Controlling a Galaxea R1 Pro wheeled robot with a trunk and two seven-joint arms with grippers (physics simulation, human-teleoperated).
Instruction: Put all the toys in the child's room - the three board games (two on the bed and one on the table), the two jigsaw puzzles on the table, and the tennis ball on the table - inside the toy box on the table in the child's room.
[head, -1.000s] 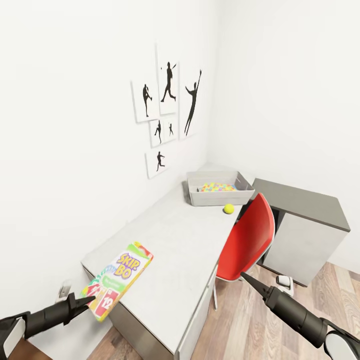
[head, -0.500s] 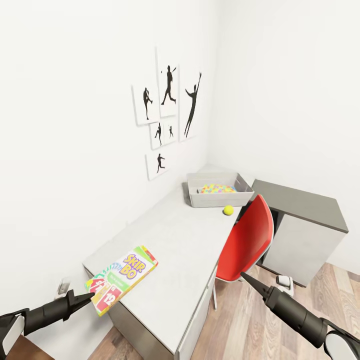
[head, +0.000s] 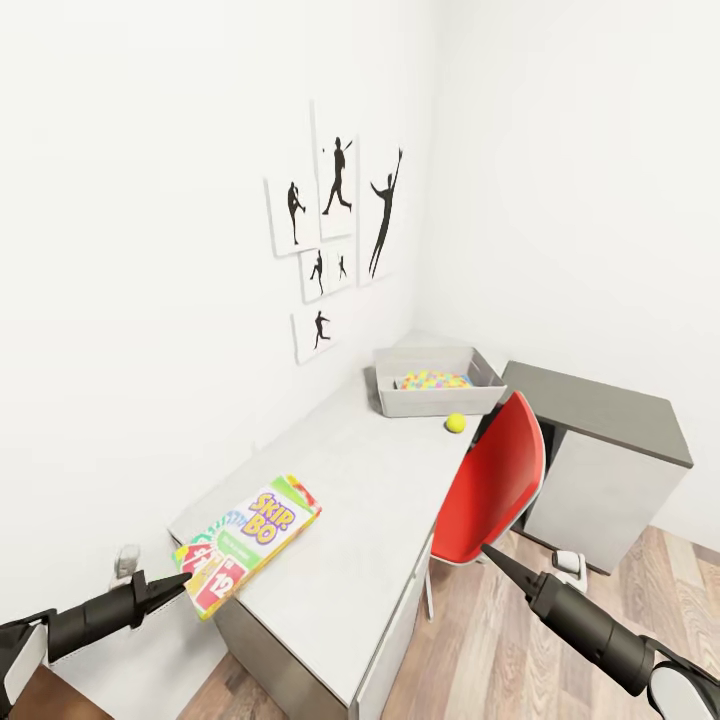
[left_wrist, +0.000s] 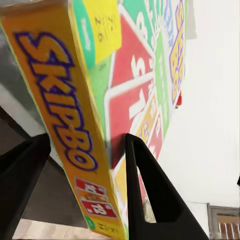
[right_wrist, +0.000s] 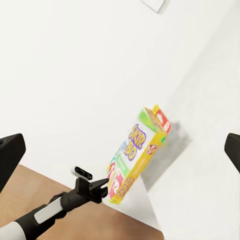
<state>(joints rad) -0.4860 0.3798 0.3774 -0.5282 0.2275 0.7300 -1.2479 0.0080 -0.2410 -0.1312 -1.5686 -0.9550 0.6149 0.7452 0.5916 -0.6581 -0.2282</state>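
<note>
The left gripper (head: 180, 585) is pinching one corner of the one flat glossy Skip-Bo board game (head: 250, 542), its long axis running away from the fingertips over the table's (head: 380, 480) near end. Far beyond: one grey plastic toy box (head: 437, 392), one fuzzy tennis ball (head: 455, 423) beside it. The right gripper (head: 487, 550) is hanging empty, fingers apart.

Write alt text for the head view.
The left gripper holds a Skip-Bo board game by its near end over the table corner. Farther along sit a grey toy box and a tennis ball, beside a red chair.
</note>
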